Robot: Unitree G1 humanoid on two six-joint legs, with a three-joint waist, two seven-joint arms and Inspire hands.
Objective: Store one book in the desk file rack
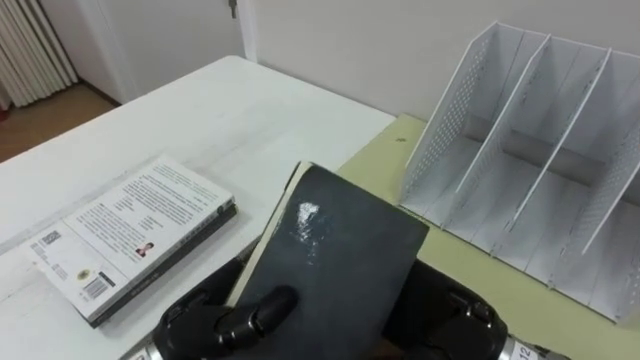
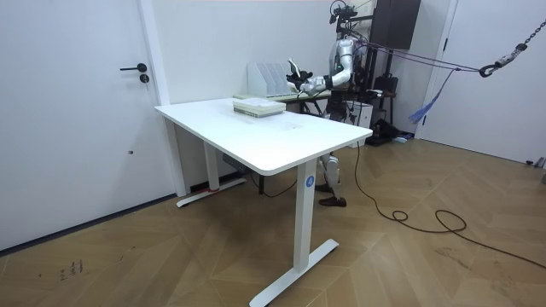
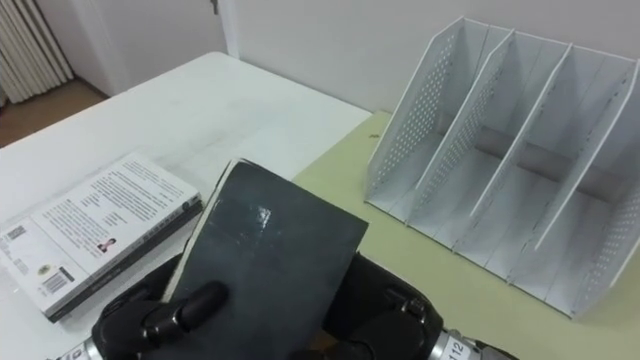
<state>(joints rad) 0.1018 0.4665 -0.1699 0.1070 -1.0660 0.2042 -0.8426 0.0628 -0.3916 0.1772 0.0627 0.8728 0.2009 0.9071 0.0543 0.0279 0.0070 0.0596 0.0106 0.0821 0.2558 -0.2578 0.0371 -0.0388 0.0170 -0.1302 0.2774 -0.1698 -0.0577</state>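
Your robot's left hand [image 1: 225, 320] is clamped on the black matte-covered book [image 1: 335, 250], with its thumb laid across the cover near the lower left corner. The book is lifted at a tilt above the place where the white table [image 1: 220, 110] meets the pale green desk [image 1: 385, 150]. The right hand [image 1: 465, 318] sits under the book's right edge; you cannot tell its grip. The white perforated file rack [image 1: 450, 110] stands on the green desk beyond the book. A white-covered paperback [image 1: 130, 235] lies flat on the table to the left.
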